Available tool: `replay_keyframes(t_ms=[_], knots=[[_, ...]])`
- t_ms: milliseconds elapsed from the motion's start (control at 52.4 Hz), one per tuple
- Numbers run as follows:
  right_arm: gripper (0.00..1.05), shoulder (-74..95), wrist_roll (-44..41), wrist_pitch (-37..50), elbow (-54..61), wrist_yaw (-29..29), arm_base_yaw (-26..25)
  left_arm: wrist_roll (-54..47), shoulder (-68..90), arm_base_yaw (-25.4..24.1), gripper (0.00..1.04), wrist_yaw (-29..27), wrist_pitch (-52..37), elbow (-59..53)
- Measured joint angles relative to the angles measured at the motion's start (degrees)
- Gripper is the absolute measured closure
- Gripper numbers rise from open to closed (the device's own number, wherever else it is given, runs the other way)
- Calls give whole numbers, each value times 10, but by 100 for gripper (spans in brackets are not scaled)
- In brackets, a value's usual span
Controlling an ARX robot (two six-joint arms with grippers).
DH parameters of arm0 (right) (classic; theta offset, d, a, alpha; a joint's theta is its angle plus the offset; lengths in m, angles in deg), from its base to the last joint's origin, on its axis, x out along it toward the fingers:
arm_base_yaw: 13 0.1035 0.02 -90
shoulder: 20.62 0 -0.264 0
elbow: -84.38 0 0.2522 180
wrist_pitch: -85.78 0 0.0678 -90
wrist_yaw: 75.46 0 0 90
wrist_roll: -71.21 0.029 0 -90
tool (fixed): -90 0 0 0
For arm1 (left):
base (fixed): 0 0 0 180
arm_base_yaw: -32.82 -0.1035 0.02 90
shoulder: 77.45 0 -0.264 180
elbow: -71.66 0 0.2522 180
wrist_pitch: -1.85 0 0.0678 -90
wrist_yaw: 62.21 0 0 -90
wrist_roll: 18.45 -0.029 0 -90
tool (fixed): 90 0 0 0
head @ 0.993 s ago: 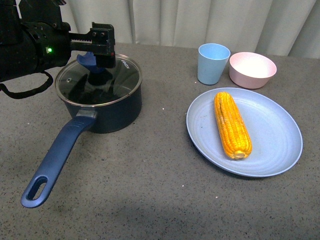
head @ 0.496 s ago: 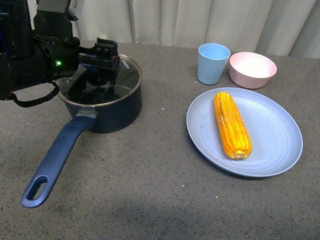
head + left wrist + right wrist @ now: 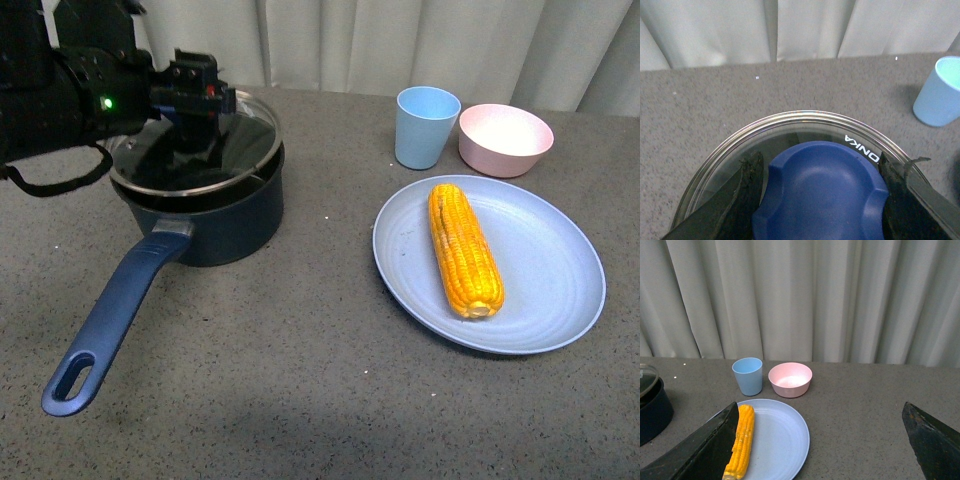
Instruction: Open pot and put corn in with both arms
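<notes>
The navy pot stands at the left of the table, its long handle pointing toward me. My left gripper is shut on the blue knob of the glass lid, which is raised and tilted a little above the pot rim. The corn lies on a light blue plate at the right; it also shows in the right wrist view. My right gripper is open and empty, well above the table to the right of the plate.
A light blue cup and a pink bowl stand behind the plate. Grey curtains hang along the table's far edge. Bare table lies between pot and plate.
My left gripper closed on the knob and has lifted the lid off the rim, tilting it. The pot, corn and plate have not moved.
</notes>
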Motion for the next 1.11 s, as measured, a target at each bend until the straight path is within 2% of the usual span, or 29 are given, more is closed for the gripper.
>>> replay_keyframes(t_ms=[210, 325, 496, 592, 802, 936, 1108], knots=[[9, 0, 0, 0, 0, 0, 0, 7, -63, -52, 44, 13, -23, -13], [9, 0, 0, 0, 0, 0, 0, 3, -61, -98, 44, 26, -39, -27], [9, 0, 0, 0, 0, 0, 0, -4, -10, -198, 44, 45, -82, -32], [9, 0, 0, 0, 0, 0, 0, 4, 25, -228, 44, 46, -101, -32], [9, 0, 0, 0, 0, 0, 0, 11, 84, -234, 44, 48, -118, -28], [9, 0, 0, 0, 0, 0, 0, 25, 114, -225, 44, 14, -148, -28], [9, 0, 0, 0, 0, 0, 0, 29, 148, -213, 44, -2, -176, -29]])
